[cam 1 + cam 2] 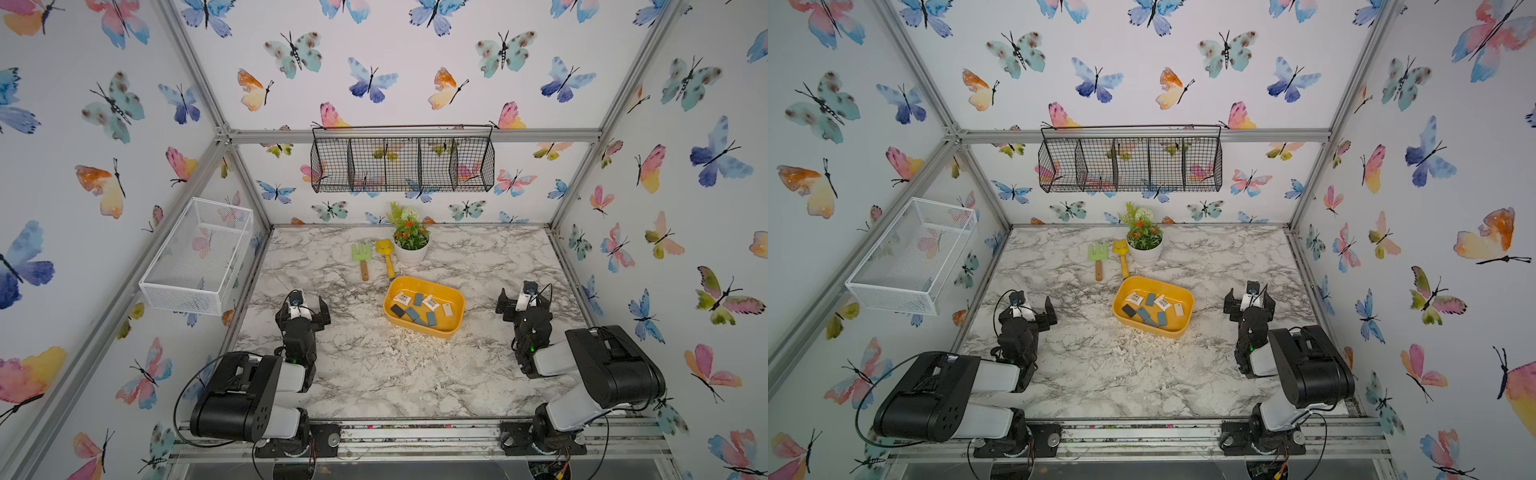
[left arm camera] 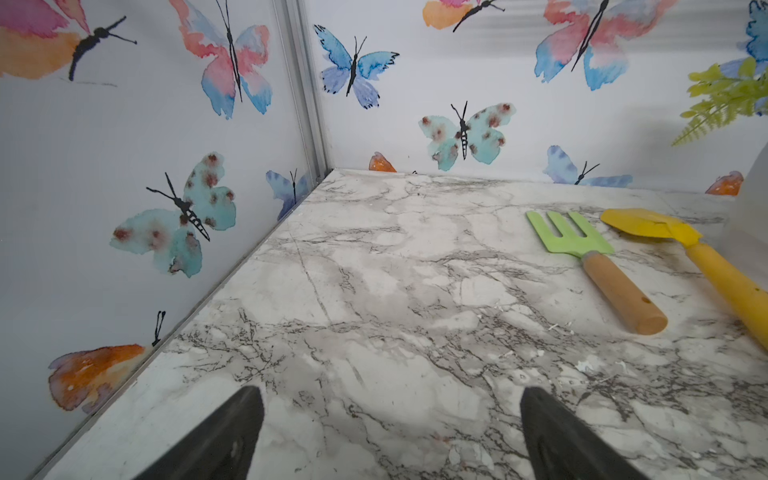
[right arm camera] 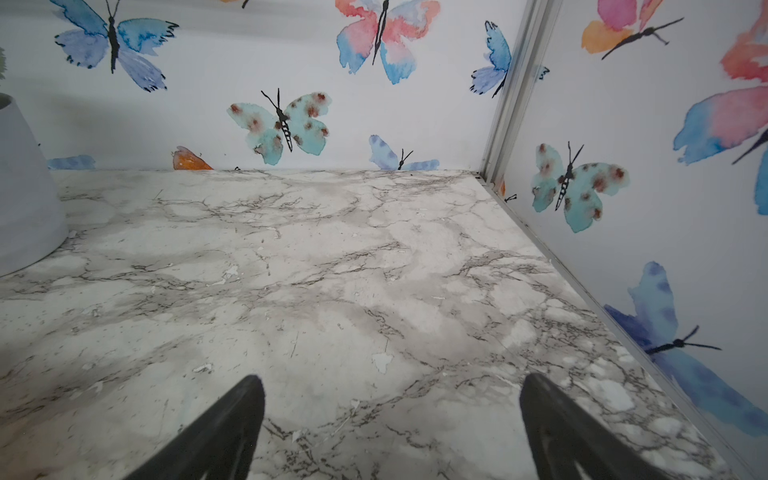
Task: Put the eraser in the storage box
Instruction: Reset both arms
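The storage box (image 1: 428, 282), a shallow yellow tub, sits near the middle of the marble table in both top views (image 1: 1158, 282). Several small erasers lie inside it: blue-grey ones (image 1: 431, 318), a black one (image 1: 397, 311) and white wrapped ones (image 1: 430, 302). My left gripper (image 1: 303, 308) (image 1: 1027, 311) hovers left of the box, open and holding nothing. In the left wrist view its gripper (image 2: 390, 390) frames only bare marble. Right of the box, my right gripper (image 1: 524, 301) (image 1: 1249, 302) is also open, with bare table between the fingers (image 3: 391, 376). Neither wrist view shows the box.
A green toy rake (image 1: 360, 253) (image 2: 582, 245), a yellow toy shovel (image 1: 386, 257) (image 2: 665, 232) and a white potted plant (image 1: 409, 245) (image 3: 25, 199) stand behind the box. A white mesh basket (image 1: 195, 257) hangs on the left wall, a black wire basket (image 1: 403, 164) on the back wall. White crumbs (image 1: 399, 349) litter the table before the box.
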Available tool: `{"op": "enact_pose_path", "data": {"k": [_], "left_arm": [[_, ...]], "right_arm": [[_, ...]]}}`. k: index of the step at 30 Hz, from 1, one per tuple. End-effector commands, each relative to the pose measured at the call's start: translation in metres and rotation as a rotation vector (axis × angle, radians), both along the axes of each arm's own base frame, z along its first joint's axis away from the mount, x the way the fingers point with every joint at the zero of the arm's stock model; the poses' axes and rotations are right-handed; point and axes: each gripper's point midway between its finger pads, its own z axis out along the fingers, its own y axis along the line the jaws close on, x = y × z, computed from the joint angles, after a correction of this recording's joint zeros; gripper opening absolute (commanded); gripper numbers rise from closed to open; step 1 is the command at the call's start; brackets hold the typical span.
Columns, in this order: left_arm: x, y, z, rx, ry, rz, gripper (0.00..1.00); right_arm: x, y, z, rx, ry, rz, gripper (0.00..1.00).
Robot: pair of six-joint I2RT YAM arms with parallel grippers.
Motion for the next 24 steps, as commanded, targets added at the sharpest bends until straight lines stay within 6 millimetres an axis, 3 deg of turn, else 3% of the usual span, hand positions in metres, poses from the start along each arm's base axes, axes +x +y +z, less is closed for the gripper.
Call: {"op": "enact_pose_path", "data": {"k": [1, 24], "left_arm": [[0.0115, 0.0053, 0.0101, -0.013, -0.018, 0.037, 0.98], [0.0131, 0.0104, 0.0082, -0.048, -0.01, 0.027, 0.98]], "right_arm": [[0.0004, 0.0007, 0.0028, 0.013, -0.009, 0.005, 0.98], [0.0047, 0.0014, -0.0004, 0.027, 0.012, 0.033, 0.98]]}}
